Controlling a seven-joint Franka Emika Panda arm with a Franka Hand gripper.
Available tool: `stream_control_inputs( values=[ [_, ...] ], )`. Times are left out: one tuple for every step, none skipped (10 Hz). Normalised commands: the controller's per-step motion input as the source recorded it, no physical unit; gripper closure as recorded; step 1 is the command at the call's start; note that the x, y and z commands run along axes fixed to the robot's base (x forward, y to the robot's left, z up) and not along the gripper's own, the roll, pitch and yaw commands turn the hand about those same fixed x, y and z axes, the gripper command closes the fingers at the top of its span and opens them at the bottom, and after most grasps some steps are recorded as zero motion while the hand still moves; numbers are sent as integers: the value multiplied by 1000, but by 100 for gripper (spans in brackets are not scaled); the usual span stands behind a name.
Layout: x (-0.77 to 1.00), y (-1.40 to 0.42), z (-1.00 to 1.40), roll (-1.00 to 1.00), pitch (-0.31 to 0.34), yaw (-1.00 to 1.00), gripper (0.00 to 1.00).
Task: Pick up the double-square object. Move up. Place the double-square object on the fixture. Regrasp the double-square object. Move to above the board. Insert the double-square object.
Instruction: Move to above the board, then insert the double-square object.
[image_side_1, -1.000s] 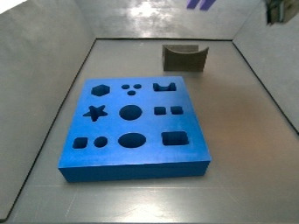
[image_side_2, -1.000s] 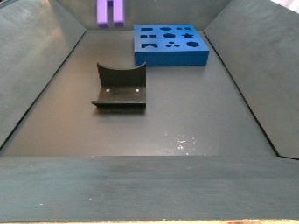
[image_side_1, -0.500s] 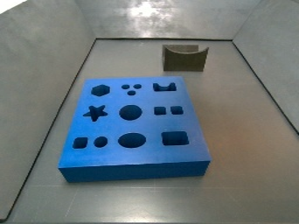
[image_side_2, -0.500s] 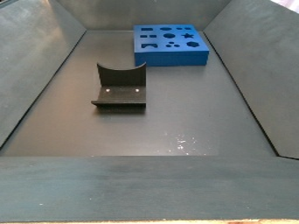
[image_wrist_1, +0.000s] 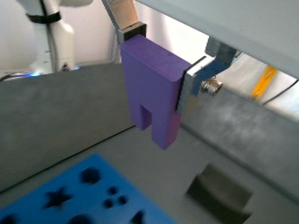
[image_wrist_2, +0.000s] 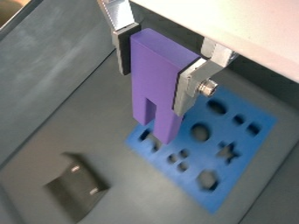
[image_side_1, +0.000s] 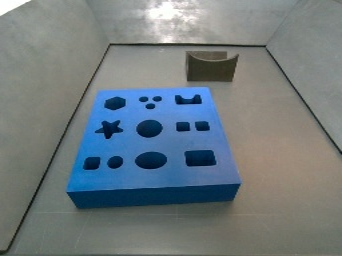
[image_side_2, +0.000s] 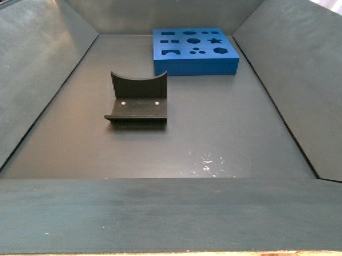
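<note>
In both wrist views my gripper (image_wrist_1: 162, 66) (image_wrist_2: 159, 68) is shut on the double-square object (image_wrist_1: 155, 92) (image_wrist_2: 156, 83), a purple block hanging notch-down between the silver fingers (image_wrist_1: 197, 74) (image_wrist_2: 193, 80). It is high above the floor. The blue board (image_wrist_2: 208, 144) (image_wrist_1: 70, 192) with its shaped holes lies far below the block. Both side views show the board (image_side_1: 154, 147) (image_side_2: 195, 50) and the dark U-shaped fixture (image_side_1: 211, 66) (image_side_2: 135, 99) standing empty. Neither side view shows the gripper or the block.
Grey walls (image_side_1: 67, 70) (image_side_2: 54, 60) slope up around the bin floor. The fixture (image_wrist_2: 76, 184) (image_wrist_1: 222, 191) stands apart from the board, by the bin's end wall.
A second ago the purple block showed at the upper edge of both side views. It has since risen out of those views; board and fixture have not moved.
</note>
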Motion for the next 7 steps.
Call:
stream_control_inputs(
  values=[
    [-150,-66,64,-1000,-84,-25,100],
    [-115,-19,36,-1000,-95,-28,100],
    [-97,9,19,-895,-103,-28,100],
    [-87,26,12,-601,-95,-16,100],
    [-76,27,2,-401,-86,-10,100],
    [-53,16,2,-233,-59,-11,100],
    [0,0,-20,0,0,0,100]
  ],
)
